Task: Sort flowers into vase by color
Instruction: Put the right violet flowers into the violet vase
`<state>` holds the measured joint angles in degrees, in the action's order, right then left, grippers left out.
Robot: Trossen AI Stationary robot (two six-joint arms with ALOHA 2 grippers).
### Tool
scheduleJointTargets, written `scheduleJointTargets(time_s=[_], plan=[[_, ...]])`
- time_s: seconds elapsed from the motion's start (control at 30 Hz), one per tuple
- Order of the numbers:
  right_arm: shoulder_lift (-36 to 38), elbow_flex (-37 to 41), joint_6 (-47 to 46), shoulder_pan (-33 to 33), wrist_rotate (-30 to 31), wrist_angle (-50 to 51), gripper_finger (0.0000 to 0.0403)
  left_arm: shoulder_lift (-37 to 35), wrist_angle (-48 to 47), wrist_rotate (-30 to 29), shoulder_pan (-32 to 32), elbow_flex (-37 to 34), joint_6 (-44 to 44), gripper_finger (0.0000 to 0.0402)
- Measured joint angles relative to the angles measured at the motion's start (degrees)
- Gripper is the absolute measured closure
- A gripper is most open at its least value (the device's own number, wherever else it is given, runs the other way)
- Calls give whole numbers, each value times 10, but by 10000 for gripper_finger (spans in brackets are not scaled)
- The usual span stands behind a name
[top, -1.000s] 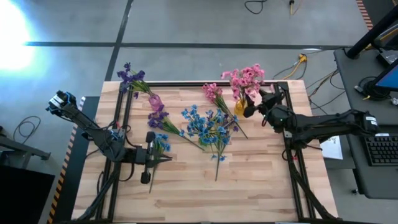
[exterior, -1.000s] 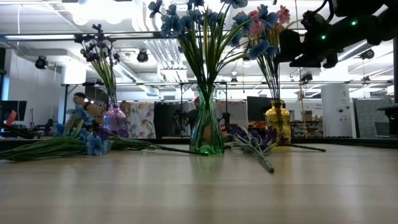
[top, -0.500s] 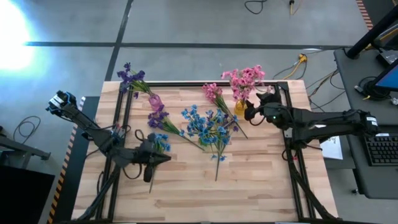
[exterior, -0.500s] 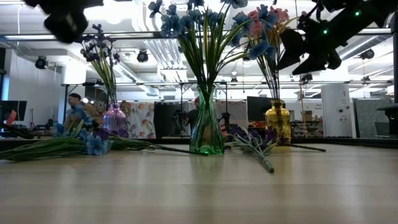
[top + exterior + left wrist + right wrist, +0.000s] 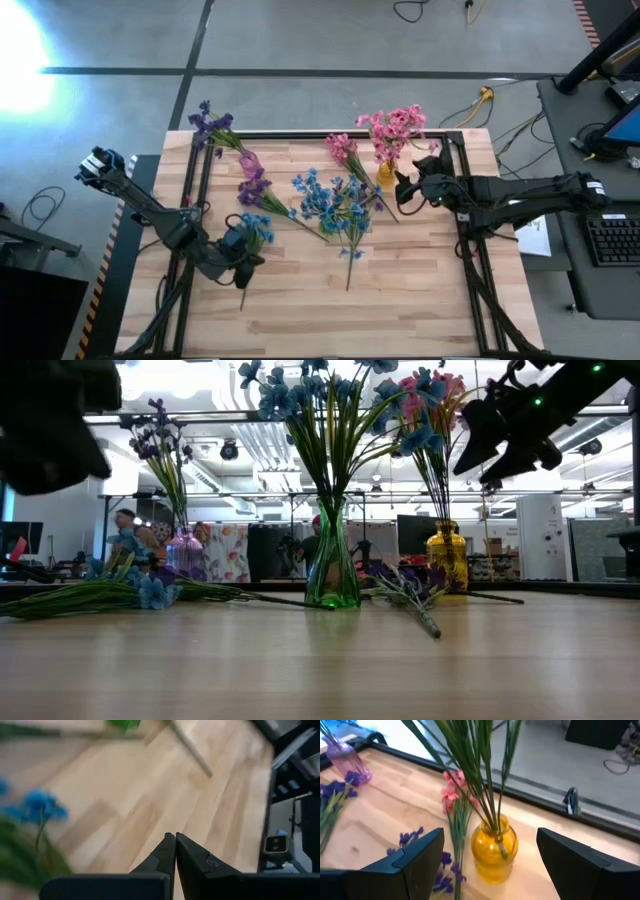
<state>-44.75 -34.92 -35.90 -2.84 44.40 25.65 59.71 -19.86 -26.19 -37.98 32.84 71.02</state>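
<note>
Meanwhile, both arms are shifting from where they were a second ago. The right pincer (image 5: 405, 186) is backing slightly off and dropping beside the yellow vase (image 5: 385, 171), whose pink flowers (image 5: 394, 128) are standing upright in it; a second ago it was sitting closer to the blooms. Its fingers are spread wide and holding nothing, and the right wrist view is showing the yellow vase (image 5: 494, 849) squarely between them but well ahead, untouched. That reads as a delivery finished, with the pincer now free for another sprig.

The left pincer (image 5: 243, 268) is swinging down toward the near-left part of the tabletop (image 5: 300, 310), beside a loose blue sprig (image 5: 256, 230); earlier it was pointing more across the boards. Its fingers (image 5: 172, 851) are pressed together with nothing between them, hovering over bare wood.

Several flowers are still waiting to be sorted: a pink sprig (image 5: 345, 152) and purple sprigs (image 5: 254, 187) are lying loose on the tabletop, while the green vase (image 5: 332, 570) in the middle is holding blue flowers (image 5: 330, 200) and the purple vase (image 5: 184, 552) is holding a purple bunch (image 5: 210, 124). Sorting is looking well underway, not done.
</note>
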Motion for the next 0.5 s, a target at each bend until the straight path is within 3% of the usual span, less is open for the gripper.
scheduleJointTargets(time_s=[0.27,0.5], plan=[[0,1,-48,24,-28,25,92,33,-58,105,0,0,111,402],[-28,2,-114,31,-130,26,92,50,-65,129,0,12,119,402]])
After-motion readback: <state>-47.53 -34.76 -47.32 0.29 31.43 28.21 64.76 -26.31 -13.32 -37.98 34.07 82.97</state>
